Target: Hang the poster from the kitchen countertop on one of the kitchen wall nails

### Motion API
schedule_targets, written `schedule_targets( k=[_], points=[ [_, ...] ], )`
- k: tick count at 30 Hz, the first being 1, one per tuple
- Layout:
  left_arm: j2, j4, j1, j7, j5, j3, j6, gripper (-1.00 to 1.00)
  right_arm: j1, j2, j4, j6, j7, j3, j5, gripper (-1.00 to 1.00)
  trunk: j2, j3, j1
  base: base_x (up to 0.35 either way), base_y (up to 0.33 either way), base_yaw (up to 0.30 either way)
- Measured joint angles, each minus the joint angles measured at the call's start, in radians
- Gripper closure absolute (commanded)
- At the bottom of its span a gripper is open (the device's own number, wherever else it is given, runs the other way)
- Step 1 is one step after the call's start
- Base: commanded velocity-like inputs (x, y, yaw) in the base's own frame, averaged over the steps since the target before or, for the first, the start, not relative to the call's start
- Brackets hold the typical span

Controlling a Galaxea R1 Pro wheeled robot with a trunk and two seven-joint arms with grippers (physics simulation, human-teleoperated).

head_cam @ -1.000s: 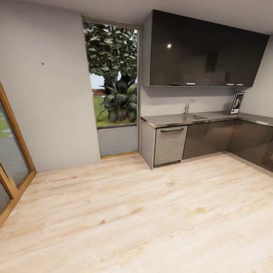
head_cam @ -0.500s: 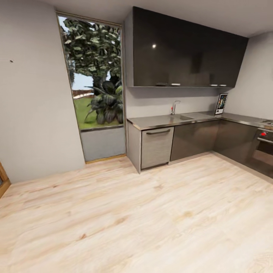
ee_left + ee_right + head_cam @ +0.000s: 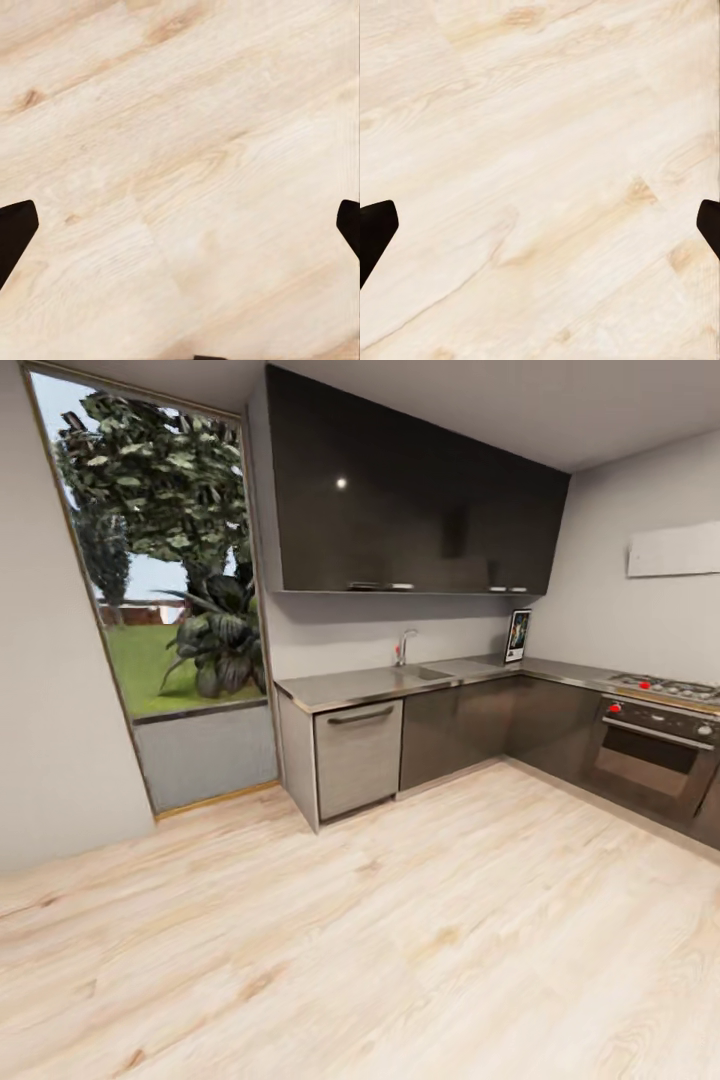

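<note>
Head view: the kitchen countertop point(image 3: 380, 682) runs along the back wall and turns at the far corner toward the gas hob point(image 3: 668, 689). All positions below are given relative to this countertop.

The poster point(image 3: 518, 635) stands upright on the countertop at its far corner, leaning against the back wall. It is small in the frame; black frame and colourful centre are discernible, finer detail is not.

The sink point(image 3: 425, 673) is set into the countertop, between the near end and the poster, with a tap point(image 3: 403, 647) just behind it. Dark glossy wall cabinets point(image 3: 400, 500) hang above the countertop. Under it: a light-grey dishwasher front point(image 3: 357, 757) at the near end, then dark cabinet doors. The oven point(image 3: 650, 755) sits beneath the hob, red knobs on its panel.

Beyond the near end of the countertop, a tall window point(image 3: 160, 570) shows a tree and lawn. In front of the countertop is a wide stretch of floor point(image 3: 400, 940), light wood planks.

Left wrist view: left gripper point(image 3: 180, 229) is spread wide, dark fingertips at opposite frame edges, nothing between them, floor below.

Right wrist view: right gripper point(image 3: 540, 229) is likewise spread wide and holding nothing, over floor planks.
</note>
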Motion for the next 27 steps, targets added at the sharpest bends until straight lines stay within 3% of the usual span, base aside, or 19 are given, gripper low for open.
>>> schedule_targets(
  k=[7,9,16,27],
  points=[
    [0.000,0.000,0.000,0.000,0.000,0.003,0.000,-1.00,0.000,0.000,0.000,0.000,0.000,0.000,0.000,-1.00,0.000,0.005,0.000,0.310,-0.134,-0.282],
    [0.000,0.000,0.000,-0.001,0.000,0.032,0.000,-1.00,0.000,0.000,0.000,0.000,0.000,0.000,0.000,-1.00,0.000,0.006,0.000,0.323,-0.089,-0.116],
    [0.000,0.000,0.000,-0.002,0.000,0.064,0.000,-1.00,0.001,0.000,0.002,0.000,0.000,0.001,0.001,-1.00,0.000,0.007,0.000,0.327,-0.041,-0.040],
    [0.000,0.015,0.000,-0.003,0.000,0.066,0.000,-1.00,0.001,0.001,0.012,-0.001,0.000,0.001,0.003,-1.00,0.000,0.007,0.000,0.333,-0.003,-0.006]
  ],
)
